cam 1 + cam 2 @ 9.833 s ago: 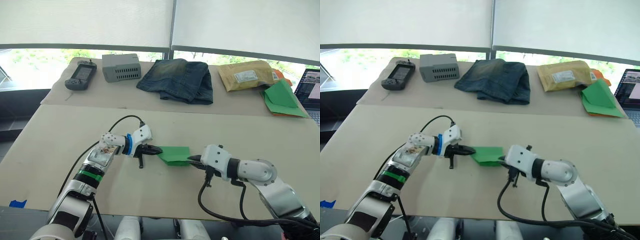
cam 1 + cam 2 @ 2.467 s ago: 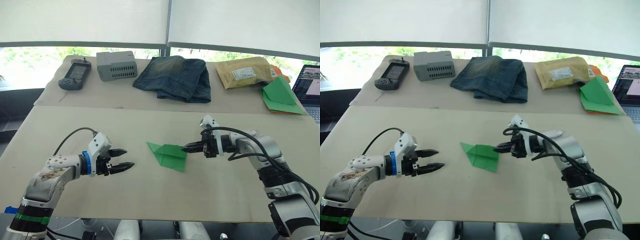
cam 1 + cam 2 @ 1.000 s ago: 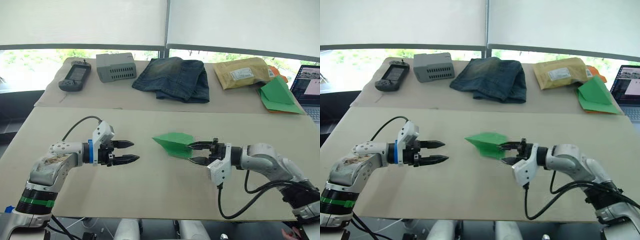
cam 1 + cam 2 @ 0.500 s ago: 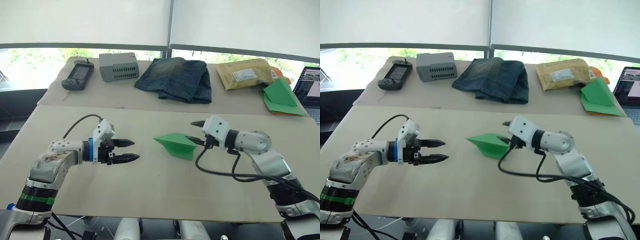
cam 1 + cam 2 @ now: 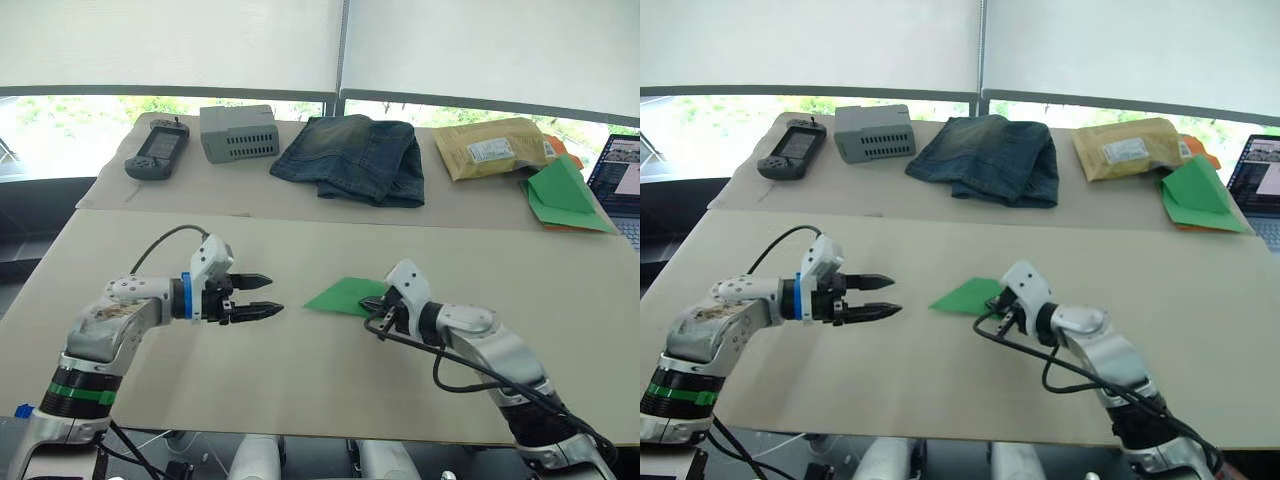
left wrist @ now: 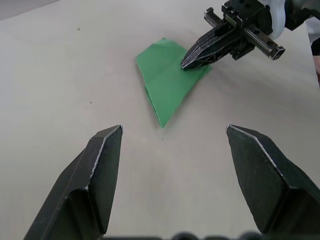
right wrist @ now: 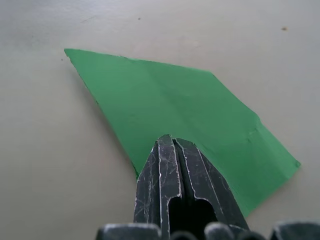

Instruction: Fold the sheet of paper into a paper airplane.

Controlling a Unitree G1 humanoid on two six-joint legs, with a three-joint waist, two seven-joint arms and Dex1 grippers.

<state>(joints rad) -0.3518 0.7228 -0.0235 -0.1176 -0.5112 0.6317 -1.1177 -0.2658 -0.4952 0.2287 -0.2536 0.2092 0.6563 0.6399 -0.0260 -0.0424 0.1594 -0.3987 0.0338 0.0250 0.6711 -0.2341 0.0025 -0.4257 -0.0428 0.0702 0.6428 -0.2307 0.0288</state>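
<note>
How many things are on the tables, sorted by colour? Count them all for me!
Green: 2, the paper airplane and the green paper stack
Grey: 2, the handheld console and the grey box
Blue: 1, the jeans
Brown: 1, the padded envelope
Black: 1, the laptop
Total: 7

This looks like an office or robotics lab: a broad beige desk [image 5: 120,250] stands beneath wide windows with lowered white roller blinds [image 5: 170,45], and along its far edge lie a black handheld game console [image 5: 158,151], a grey vented electronics box [image 5: 239,132] and an open laptop [image 5: 618,180]
</note>
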